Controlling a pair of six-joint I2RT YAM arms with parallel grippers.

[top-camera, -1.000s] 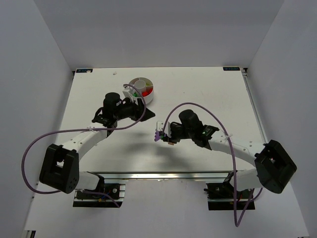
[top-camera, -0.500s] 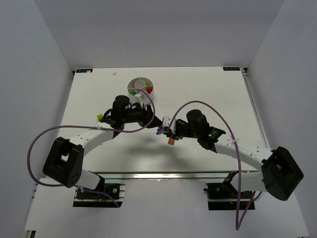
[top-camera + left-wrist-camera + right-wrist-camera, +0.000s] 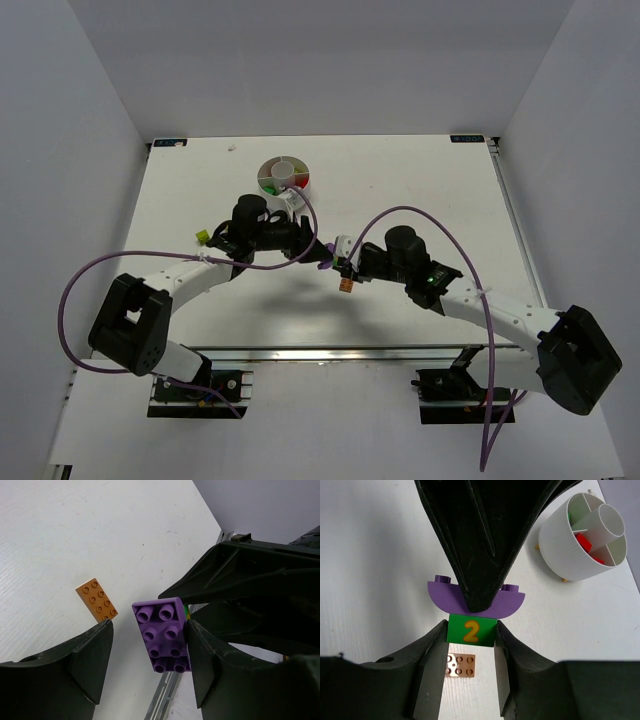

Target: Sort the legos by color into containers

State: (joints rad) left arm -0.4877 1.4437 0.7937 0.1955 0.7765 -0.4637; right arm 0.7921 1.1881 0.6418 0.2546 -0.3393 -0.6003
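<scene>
Far left, the lime brick [image 3: 201,237] sits alone on the table [image 3: 440,200]. Your left gripper [image 3: 150,626] is spread around the purple brick [image 3: 162,637], one finger touching it, the other apart. Your right gripper [image 3: 471,626] clamps the green brick [image 3: 471,631], which touches the purple one. The orange brick [image 3: 97,599] lies on the table just beside them, with the white dish [image 3: 284,178] behind.

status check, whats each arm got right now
Right end effector shut on green brick, purple brick attached. Left end effector open around purple brick. Orange brick loose on table.
</scene>
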